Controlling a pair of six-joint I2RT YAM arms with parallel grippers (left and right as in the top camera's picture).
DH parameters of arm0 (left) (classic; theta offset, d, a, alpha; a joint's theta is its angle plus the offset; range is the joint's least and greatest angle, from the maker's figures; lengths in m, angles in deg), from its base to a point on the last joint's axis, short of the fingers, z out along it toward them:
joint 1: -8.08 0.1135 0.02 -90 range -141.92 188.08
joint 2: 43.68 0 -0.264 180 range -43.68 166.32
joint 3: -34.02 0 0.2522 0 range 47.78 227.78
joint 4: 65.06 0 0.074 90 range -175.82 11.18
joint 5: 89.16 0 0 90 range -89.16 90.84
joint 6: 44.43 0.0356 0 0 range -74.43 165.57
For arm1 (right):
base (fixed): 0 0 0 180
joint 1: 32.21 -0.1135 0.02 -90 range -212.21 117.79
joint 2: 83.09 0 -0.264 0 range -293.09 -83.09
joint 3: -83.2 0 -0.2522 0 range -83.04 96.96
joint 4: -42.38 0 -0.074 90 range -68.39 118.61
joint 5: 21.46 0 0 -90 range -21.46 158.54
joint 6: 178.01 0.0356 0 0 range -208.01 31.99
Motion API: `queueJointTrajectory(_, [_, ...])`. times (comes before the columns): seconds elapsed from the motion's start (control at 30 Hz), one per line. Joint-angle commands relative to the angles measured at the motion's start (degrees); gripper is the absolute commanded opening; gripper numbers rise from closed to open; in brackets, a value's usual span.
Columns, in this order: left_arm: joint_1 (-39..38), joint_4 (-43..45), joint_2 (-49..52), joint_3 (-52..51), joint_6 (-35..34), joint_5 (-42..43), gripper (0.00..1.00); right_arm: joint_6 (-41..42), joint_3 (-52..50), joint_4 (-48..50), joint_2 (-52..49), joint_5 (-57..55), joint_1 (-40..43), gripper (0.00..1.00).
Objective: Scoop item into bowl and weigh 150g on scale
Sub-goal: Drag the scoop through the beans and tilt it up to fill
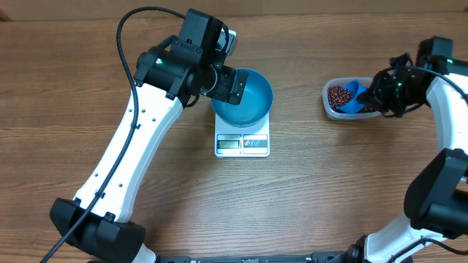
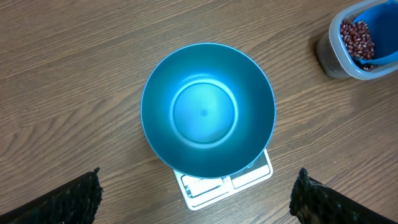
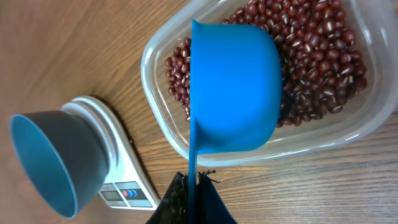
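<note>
The bright blue bowl (image 1: pixel 248 98) (image 2: pixel 208 109) (image 3: pixel 53 158) stands empty on the white scale (image 1: pixel 242 144) (image 2: pixel 255 174) (image 3: pixel 118 168). My left gripper (image 1: pixel 223 84) (image 2: pixel 199 199) hovers above the bowl, open, holding nothing. Off to the right, the red-brown beans (image 1: pixel 337 96) (image 2: pixel 356 38) (image 3: pixel 311 56) lie in a clear tub (image 1: pixel 329 108) (image 3: pixel 155 74). My right gripper (image 1: pixel 374 95) (image 3: pixel 193 183) is shut on the thin handle of a small blue scoop (image 1: pixel 356 93) (image 3: pixel 233 93). The scoop's cup sits inside the tub over the beans. Its inside is hidden.
Bare wooden table (image 1: pixel 329 190) surrounds the scale and tub. The left arm (image 1: pixel 139 146) crosses the left half of the table. The right arm (image 1: pixel 446 131) curves along the right edge.
</note>
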Motion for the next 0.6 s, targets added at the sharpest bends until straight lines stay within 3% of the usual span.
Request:
queueJointTrajectory(0.0, [-0.3,0.0,0.3,1.1,1.3,0.3,0.99,-1.8,1.0,0.3,-0.2,5.6,1.9,0.04])
queueJointTrajectory(0.57, [-0.3,-0.2,0.3,1.1,1.3,0.3,1.0,-3.3,1.0,0.0,-0.2,8.1,2.6,0.04])
